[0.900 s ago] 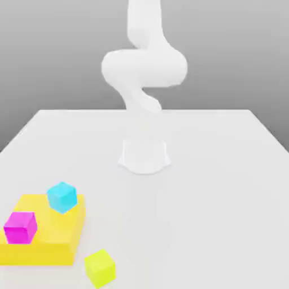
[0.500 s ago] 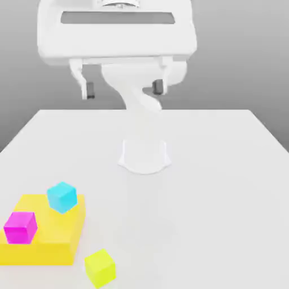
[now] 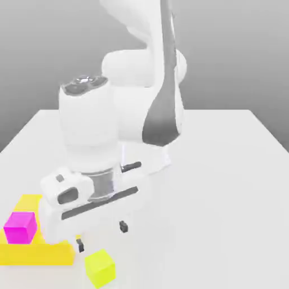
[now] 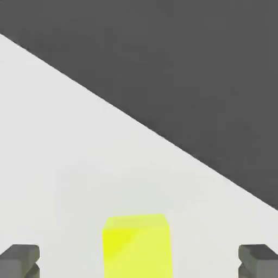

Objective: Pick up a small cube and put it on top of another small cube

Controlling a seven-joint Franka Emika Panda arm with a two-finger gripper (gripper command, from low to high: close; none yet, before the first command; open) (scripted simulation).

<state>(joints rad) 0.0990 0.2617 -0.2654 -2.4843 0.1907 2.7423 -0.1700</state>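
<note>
A small yellow-green cube [image 3: 100, 267] lies on the white table [image 3: 226, 186] near the front edge. My gripper [image 3: 101, 236] hangs just above and slightly behind it, open, with its dark fingertips [image 3: 80, 245] spread wide and nothing between them. In the hand view the same cube [image 4: 137, 244] sits centred under the gripper [image 4: 139, 260], with one fingertip [image 4: 20, 259] far out on each side. A small magenta cube [image 3: 21, 227] rests on a flat yellow block [image 3: 34, 253] at the exterior view's left.
The arm's bulky white hand and wrist [image 3: 90, 147] lean over the yellow block's right half. The table's edge [image 4: 163, 138] runs diagonally through the hand view, with dark floor beyond it.
The hand has come down from high above the table to just over the yellow-green cube at the front left. It now covers the cyan cube on the yellow block.
</note>
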